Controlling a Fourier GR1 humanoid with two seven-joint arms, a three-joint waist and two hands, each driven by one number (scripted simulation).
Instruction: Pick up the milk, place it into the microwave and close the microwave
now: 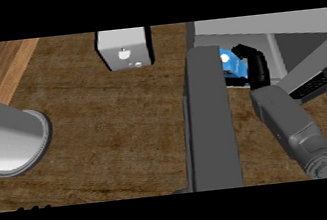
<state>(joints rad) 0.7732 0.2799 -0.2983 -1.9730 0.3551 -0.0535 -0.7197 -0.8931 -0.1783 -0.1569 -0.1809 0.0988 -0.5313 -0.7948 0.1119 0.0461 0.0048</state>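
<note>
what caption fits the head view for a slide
Right hand holds the milk carton at the open microwave, beside its door.

I see a dark wood-grain counter [108, 123]. A small grey box appliance [124, 46] with a white knob [124, 54] stands at its far edge. Just to the right sits the microwave [283, 23], its door [211, 122] swung open over the countertop.

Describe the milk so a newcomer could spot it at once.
Find the grey microwave at the upper right. At its open front, right of the tall dark door, the right hand curls round the milk. It is the only bright blue thing.
</note>
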